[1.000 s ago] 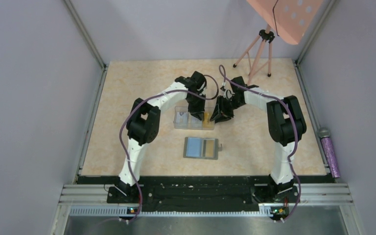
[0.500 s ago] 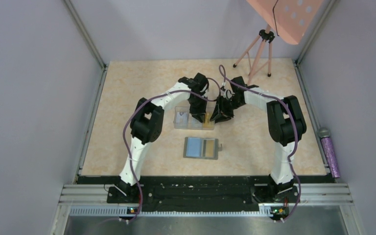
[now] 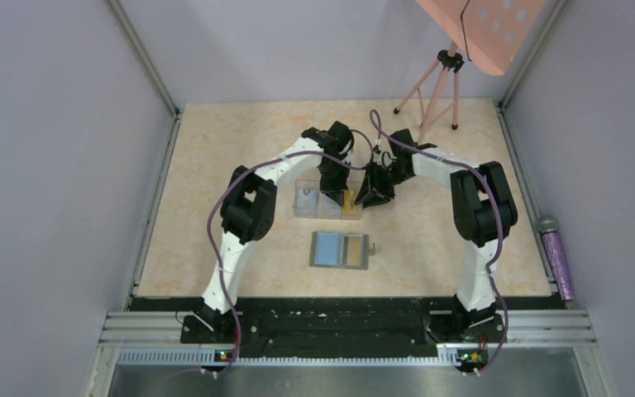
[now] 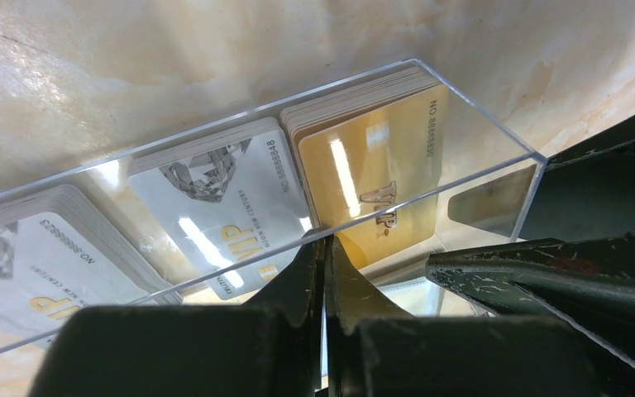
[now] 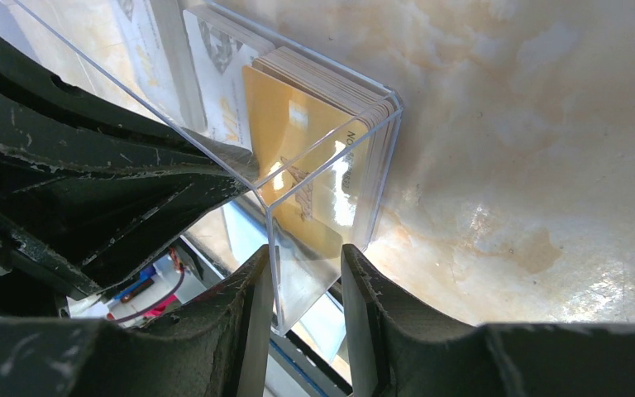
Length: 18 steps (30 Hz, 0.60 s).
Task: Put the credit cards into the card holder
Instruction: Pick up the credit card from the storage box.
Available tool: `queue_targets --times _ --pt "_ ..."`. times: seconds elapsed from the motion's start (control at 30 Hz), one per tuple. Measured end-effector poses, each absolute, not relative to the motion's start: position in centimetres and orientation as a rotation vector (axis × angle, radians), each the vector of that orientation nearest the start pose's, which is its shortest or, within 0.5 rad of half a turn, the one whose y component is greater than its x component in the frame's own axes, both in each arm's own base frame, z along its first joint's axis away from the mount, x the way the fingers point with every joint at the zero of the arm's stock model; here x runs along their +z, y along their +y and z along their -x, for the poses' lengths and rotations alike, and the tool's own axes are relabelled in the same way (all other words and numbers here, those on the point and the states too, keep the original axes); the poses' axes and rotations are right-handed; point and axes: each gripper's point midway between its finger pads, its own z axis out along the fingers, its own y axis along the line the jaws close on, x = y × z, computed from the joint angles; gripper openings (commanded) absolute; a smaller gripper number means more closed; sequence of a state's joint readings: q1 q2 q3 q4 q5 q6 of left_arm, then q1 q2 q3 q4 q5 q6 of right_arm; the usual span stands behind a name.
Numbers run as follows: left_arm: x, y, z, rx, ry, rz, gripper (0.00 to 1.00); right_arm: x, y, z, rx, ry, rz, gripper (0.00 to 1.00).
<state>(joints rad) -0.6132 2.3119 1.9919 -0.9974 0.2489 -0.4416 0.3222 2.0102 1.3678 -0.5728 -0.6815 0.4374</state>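
Since a second ago, our left arm's elbow has edged a little right and the left gripper [image 4: 324, 248] has closed. Its fingers now meet with no gap, tips at the near wall of the clear box [image 4: 479, 107], just over the gold cards [image 4: 372, 157]. We cannot tell whether a card edge is nipped between them.

The gold stack sits in the box's right-end compartment, directly ahead of the left tips, with its long axis running away from them. Grey stacks fill the other two compartments.

The right gripper [image 5: 304, 252] has its jaws apart, straddling the box's right-end corner; it seems to brace rather than clamp.

The holder [image 3: 340, 250] lies open just on the near side of the box. In our judgement the left arm does the picking, and its carry runs back toward the bases.
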Motion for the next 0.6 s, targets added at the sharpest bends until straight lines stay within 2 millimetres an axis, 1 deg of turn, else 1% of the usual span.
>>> queue_targets --times 0.33,0.5,0.6 --pt "4.79 -32.21 -35.21 -0.508 2.986 -0.311 0.00 5.39 24.34 -33.91 1.131 2.859 0.015 0.35" --pt "4.98 -32.34 -35.21 -0.521 2.984 -0.308 0.06 5.38 24.34 -33.92 1.130 2.859 0.015 0.35" --pt "5.60 -32.63 -35.35 -0.546 2.966 -0.307 0.09 5.36 24.22 -33.99 1.126 2.859 0.010 0.35"
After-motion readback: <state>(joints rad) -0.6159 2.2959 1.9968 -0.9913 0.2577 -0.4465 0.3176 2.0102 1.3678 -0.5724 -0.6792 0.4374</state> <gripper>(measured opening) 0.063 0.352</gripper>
